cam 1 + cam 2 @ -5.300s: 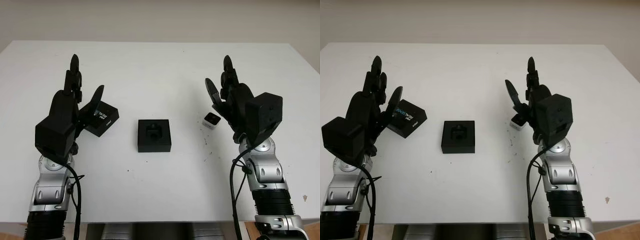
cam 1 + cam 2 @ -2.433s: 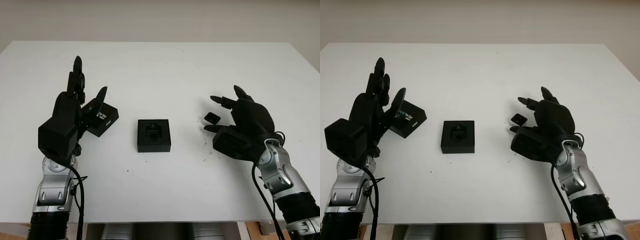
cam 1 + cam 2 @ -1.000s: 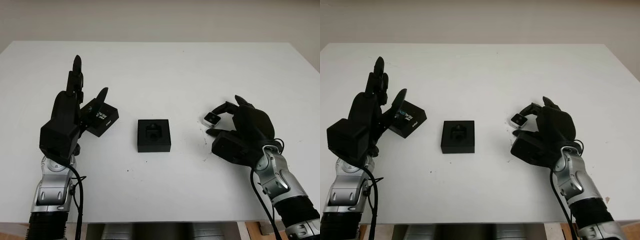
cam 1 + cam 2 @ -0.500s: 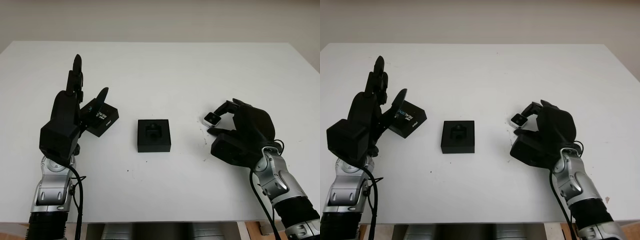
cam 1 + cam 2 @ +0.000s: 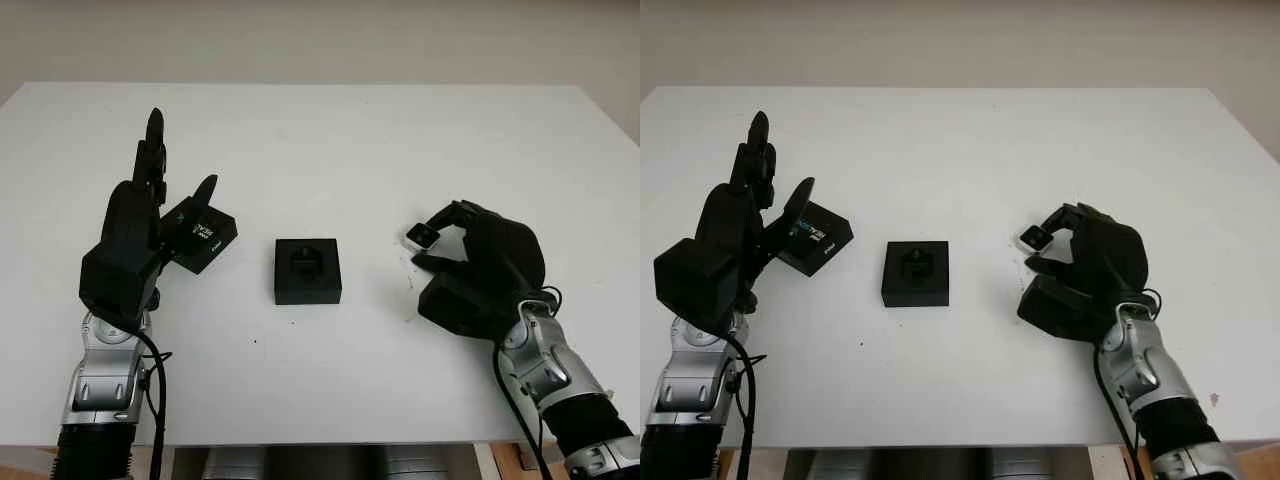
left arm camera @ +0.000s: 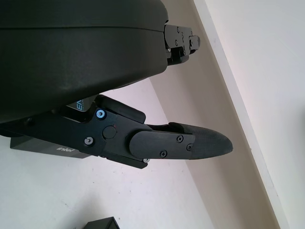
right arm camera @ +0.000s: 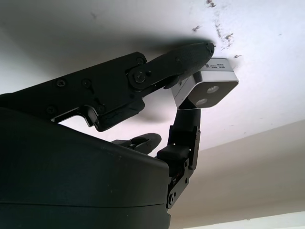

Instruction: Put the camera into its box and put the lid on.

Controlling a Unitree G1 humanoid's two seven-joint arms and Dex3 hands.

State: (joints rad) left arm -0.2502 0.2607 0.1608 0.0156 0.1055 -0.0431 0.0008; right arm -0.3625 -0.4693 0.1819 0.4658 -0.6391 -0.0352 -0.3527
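The camera [image 5: 421, 236], a small silver cube, is at the table's right, pinched between the thumb and fingers [image 7: 183, 57] of my right hand [image 5: 430, 242]. The wrist view shows the camera [image 7: 206, 89] with two lenses facing out, just above the table. The black open box [image 5: 308, 270] with its foam insert sits at the centre. Its black lettered lid [image 5: 203, 238] lies to the left, tilted. My left hand [image 5: 178, 160] stands open and upright beside the lid, its thumb [image 6: 181, 143] over the lid's edge [image 6: 43, 145].
The white table [image 5: 330, 140] stretches wide behind the objects to its far edge. Small dark specks [image 5: 410, 285] mark the surface under the right hand. A corner of the box [image 6: 100, 223] shows in the left wrist view.
My right hand has curled its fingers onto the camera and drawn slightly left, tipping the camera. The left hand, lid and box have stayed put.
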